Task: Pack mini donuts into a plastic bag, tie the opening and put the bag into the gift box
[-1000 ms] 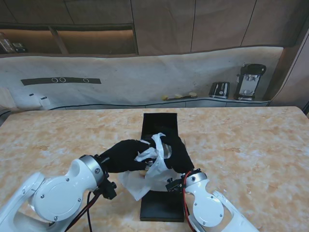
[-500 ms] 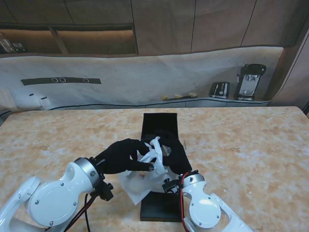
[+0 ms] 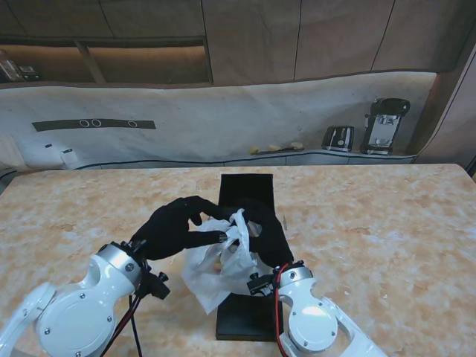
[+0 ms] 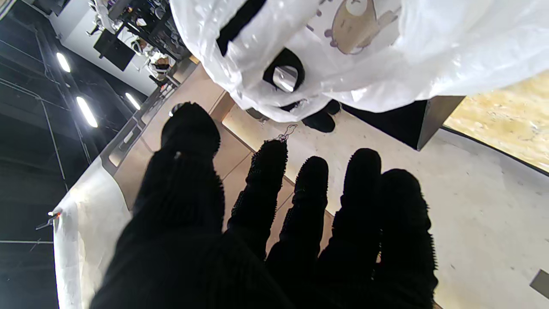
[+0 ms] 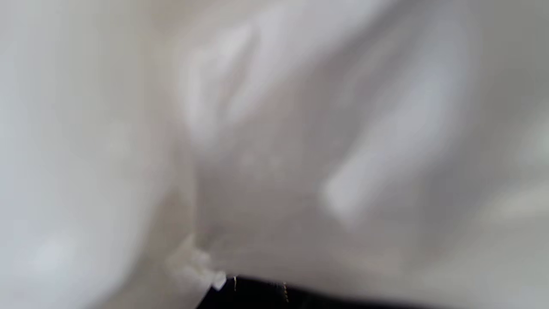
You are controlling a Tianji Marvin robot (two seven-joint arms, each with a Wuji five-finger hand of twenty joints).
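Looking from my left, I see the left hand (image 3: 172, 227) raised beside the bag (image 3: 216, 271), fingers (image 4: 261, 193) straight and spread, holding nothing; in the stand view two fingertips reach toward the bag's gathered top, but I cannot tell whether they touch. From the left wrist, the bag (image 4: 386, 56) hangs just past those fingertips, white and crinkled, with a small cartoon print on it. A pale yellowish shape shows through the plastic, too dim to name. To the right, the right hand (image 3: 269, 236) is clenched on the bag's neck, the plastic bunching up between its fingers. Its wrist camera is smothered by blurred white plastic (image 5: 274, 128), so the bag blocks that view. Under the right hand and the bag lies the black box (image 3: 246, 192), its far part beyond the fingers and a black panel (image 3: 245, 318) nearer to me. Marble table (image 3: 387, 223) all round; appliances (image 3: 385, 125) far right.
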